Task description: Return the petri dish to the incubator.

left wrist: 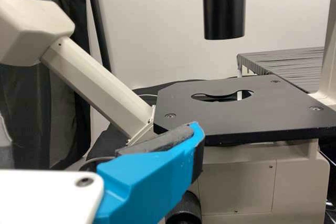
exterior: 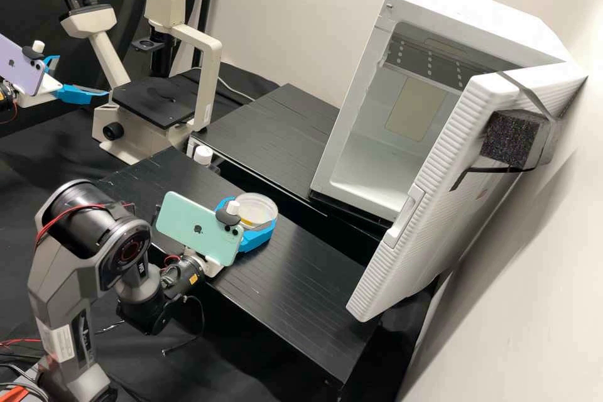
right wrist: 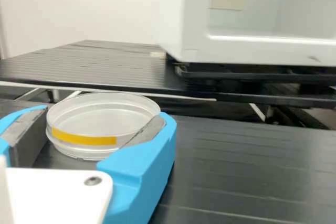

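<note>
Dish [right wrist: 104, 125] held between the fingers of the right tool [right wrist: 103, 116]; ahead of the tool, the incubator [exterior: 465, 9] stands open, where too low an approach could knock the sill [right wrist: 262, 52] or uneven squeezing spill the contents

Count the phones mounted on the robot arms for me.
2. In the high view, a purple phone is on the left arm, near the microscope, and a mint-green phone is on the right arm, close to the petri dish.
</note>
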`<action>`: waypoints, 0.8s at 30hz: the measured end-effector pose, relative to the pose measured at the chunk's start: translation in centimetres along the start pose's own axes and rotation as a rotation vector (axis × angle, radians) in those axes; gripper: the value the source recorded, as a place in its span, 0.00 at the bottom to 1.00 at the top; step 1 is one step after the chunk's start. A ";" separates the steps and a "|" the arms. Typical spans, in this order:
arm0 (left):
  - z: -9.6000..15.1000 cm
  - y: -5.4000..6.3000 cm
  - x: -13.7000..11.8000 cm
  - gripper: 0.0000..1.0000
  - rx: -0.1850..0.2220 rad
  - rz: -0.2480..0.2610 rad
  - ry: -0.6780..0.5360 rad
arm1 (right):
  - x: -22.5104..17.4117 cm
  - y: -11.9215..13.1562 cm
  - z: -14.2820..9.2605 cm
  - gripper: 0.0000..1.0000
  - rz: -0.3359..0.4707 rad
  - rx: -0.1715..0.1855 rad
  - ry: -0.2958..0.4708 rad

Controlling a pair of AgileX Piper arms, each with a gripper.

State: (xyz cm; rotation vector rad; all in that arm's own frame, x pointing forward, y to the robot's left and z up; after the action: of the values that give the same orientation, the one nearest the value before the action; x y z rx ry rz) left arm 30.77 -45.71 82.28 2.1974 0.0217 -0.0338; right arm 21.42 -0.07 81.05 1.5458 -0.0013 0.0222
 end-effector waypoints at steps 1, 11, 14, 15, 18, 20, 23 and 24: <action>0.0 0.0 0.0 1.00 0.000 0.000 0.000 | -0.1 0.4 0.2 0.00 0.008 0.004 -0.010; 0.0 0.0 0.0 1.00 0.000 0.000 0.000 | 0.9 7.6 2.4 0.00 0.252 0.042 -0.058; 0.0 0.0 0.0 1.00 0.000 0.000 0.000 | 2.2 9.6 2.7 0.00 0.310 0.025 -0.045; 0.0 0.0 0.0 1.00 0.000 0.000 0.000 | 2.7 10.0 2.8 0.00 0.321 0.022 -0.043; 0.0 0.0 0.0 1.00 0.000 0.000 0.000 | 4.8 11.9 2.8 0.00 0.365 0.009 -0.017; 0.0 0.0 0.0 1.00 0.000 0.000 0.000 | 6.1 12.7 3.0 0.00 0.374 0.006 -0.019; 0.0 0.0 0.0 1.00 0.000 0.000 0.000 | 8.5 14.1 2.9 0.00 0.391 -0.013 -0.032; 0.0 0.0 0.0 1.00 0.000 0.000 0.000 | 9.1 14.3 3.1 0.00 0.390 -0.016 -0.041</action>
State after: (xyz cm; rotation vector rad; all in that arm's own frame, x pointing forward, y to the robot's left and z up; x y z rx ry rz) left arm 30.77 -45.71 82.28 2.1974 0.0217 -0.0338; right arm 30.36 -2.66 95.59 1.5097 -0.3344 0.2985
